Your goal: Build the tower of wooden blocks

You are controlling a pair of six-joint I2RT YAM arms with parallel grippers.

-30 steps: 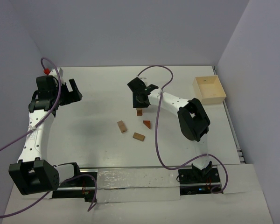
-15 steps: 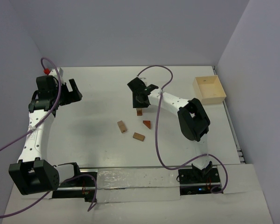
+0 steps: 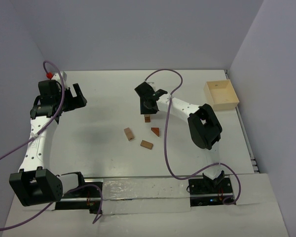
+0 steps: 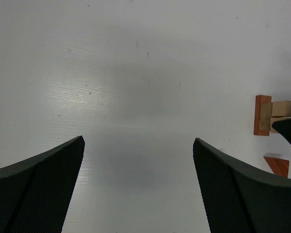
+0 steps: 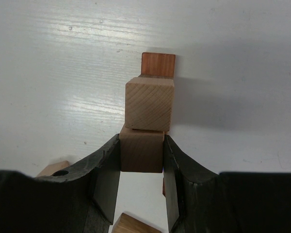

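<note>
Left arm point(image 3: 35, 143) is folded up along the frame's left edge, left gripper point(image 3: 78, 97) sitting upper left, jaws spread wide. Right arm point(image 3: 183, 108) reaches toward center, right gripper point(image 5: 141, 141) pinching a wood block point(image 5: 141, 160).

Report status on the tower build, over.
Left gripper open, holding nothing. Right gripper shut on brown block at the top of the wood block tower. Wedge and two loose blocks lie apart on the near side.

Locate the flat white rectangular tabletop point(image 3: 103, 98). Note the plain pale lilac-grey wall panels point(image 3: 138, 34) enclosing it at rear, left and right. Note even, diffuse lighting, with faint streaked glare and soft shadows on the surface.
</note>
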